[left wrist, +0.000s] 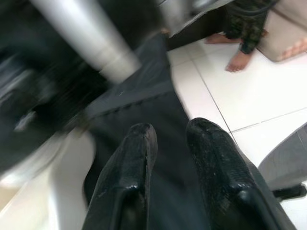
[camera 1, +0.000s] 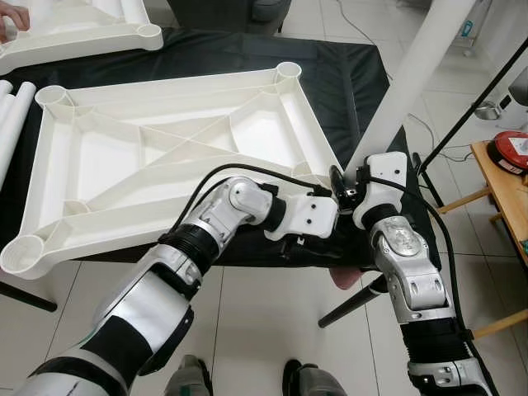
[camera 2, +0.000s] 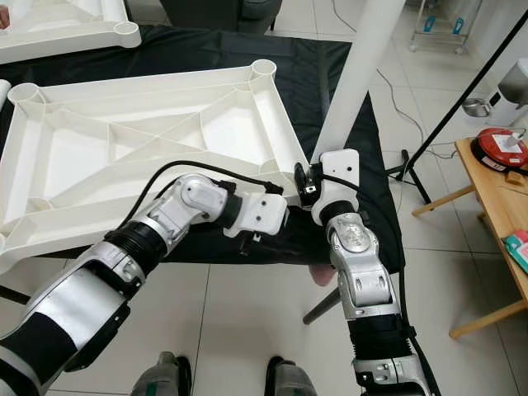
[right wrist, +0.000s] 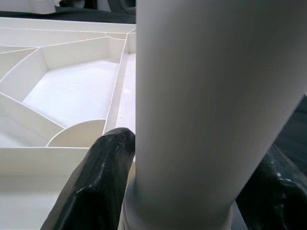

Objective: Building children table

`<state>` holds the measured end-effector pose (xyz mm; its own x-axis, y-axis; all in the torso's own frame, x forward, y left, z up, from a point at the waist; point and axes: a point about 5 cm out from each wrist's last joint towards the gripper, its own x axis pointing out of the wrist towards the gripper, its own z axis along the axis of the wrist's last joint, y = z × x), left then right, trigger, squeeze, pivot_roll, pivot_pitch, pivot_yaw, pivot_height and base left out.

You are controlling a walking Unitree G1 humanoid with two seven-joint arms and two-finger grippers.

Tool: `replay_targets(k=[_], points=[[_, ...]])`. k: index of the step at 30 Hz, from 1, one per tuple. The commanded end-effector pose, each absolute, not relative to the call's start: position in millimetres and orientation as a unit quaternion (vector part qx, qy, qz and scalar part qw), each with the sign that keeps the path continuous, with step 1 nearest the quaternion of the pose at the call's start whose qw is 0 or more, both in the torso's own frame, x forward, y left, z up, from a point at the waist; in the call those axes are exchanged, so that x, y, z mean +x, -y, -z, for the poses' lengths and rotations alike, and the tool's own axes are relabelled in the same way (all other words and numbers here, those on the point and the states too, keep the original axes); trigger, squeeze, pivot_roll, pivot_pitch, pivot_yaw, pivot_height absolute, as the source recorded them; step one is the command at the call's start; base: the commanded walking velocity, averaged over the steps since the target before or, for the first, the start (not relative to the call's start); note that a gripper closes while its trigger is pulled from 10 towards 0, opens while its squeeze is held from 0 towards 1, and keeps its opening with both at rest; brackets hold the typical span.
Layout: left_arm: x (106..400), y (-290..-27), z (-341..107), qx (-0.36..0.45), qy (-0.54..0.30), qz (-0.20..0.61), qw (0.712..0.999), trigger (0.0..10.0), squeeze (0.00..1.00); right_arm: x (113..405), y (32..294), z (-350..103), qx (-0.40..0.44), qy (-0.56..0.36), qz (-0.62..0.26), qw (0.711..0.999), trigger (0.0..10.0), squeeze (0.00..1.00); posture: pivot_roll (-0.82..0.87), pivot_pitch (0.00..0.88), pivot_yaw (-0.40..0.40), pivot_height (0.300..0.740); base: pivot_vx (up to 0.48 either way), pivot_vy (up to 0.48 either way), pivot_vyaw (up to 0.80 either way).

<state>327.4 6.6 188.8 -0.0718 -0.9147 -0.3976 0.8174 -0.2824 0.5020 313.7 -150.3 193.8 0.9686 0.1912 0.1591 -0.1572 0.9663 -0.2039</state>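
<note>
A white table top (camera 1: pixel 165 157) lies upside down on a black cloth (camera 1: pixel 346 74), ribs and corner sockets facing up. A long white leg tube (camera 1: pixel 412 82) stands tilted in its near right corner socket. My right gripper (camera 1: pixel 351 177) is shut on the tube just above the socket. In the right wrist view the tube (right wrist: pixel 201 105) sits between the two black fingers (right wrist: pixel 105 163). My left gripper (left wrist: pixel 170 132) hangs beside that same corner over the cloth's front edge. Its fingers are slightly apart with nothing between them.
A second white table top (camera 1: pixel 82 37) lies at the back left, with a person's hand (camera 1: pixel 12 16) on it. Spare white tubes (camera 1: pixel 12 115) lie at the far left. A wooden table (camera 1: pixel 503 190) and a black stand pole (camera 1: pixel 470 115) are on the right. A person's bare feet (left wrist: pixel 237 62) stand nearby.
</note>
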Motion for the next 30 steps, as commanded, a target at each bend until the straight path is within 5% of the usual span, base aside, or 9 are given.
replay_targets(k=[1,7,11,14,15,19,28,29,30], points=[[335.1,-13.7,-191.2,0.301,0.074,0.681,0.664,10.0,0.00,310.6,149.3,-190.0,-0.090,0.078,-0.106,0.987,10.0,0.00,0.12,0.180,-0.001,0.740,0.000,0.000,0.00],[323.9,-48.0,-178.3,0.242,0.000,0.693,0.679,10.0,0.00,309.7,158.1,-190.0,-0.084,0.074,-0.108,0.988,10.0,0.00,0.14,0.187,0.005,0.740,0.000,0.000,0.00],[327.4,-61.8,-174.3,0.204,-0.044,0.654,0.727,10.0,0.00,310.2,159.3,-191.5,-0.081,0.076,-0.107,0.988,10.0,0.00,0.14,0.190,0.008,0.740,0.000,0.000,0.00],[327.4,-61.8,-174.3,0.204,-0.044,0.654,0.727,10.0,0.00,310.2,159.3,-191.5,-0.081,0.076,-0.107,0.988,10.0,0.00,0.14,0.190,0.008,0.740,0.000,0.000,0.00],[334.5,-65.6,-184.9,0.168,-0.044,0.609,0.774,10.0,0.00,308.5,157.0,-191.2,-0.081,0.076,-0.113,0.987,10.0,0.00,0.14,0.189,0.005,0.740,0.000,0.000,0.00],[340.7,-66.4,-201.4,0.147,-0.021,0.570,0.808,10.0,0.00,306.7,153.4,-189.9,-0.079,0.075,-0.120,0.987,10.0,0.00,0.14,0.188,0.003,0.740,0.000,0.000,0.00],[333.0,-62.5,-232.6,0.184,0.037,0.529,0.828,10.0,0.00,303.7,149.0,-185.8,-0.072,0.068,-0.129,0.987,10.0,0.00,0.14,0.186,0.001,0.740,0.000,0.000,0.00],[336.2,-62.0,-228.8,0.208,0.030,0.513,0.833,10.0,1.00,303.7,148.2,-185.5,-0.072,0.068,-0.131,0.987,10.0,0.00,0.14,0.186,0.001,0.740,0.000,0.000,0.00],[338.0,-61.9,-226.4,0.221,0.023,0.502,0.836,10.0,1.00,303.7,147.7,-185.5,-0.072,0.067,-0.132,0.986,10.0,0.00,0.14,0.186,0.001,0.740,0.000,0.000,0.00]])
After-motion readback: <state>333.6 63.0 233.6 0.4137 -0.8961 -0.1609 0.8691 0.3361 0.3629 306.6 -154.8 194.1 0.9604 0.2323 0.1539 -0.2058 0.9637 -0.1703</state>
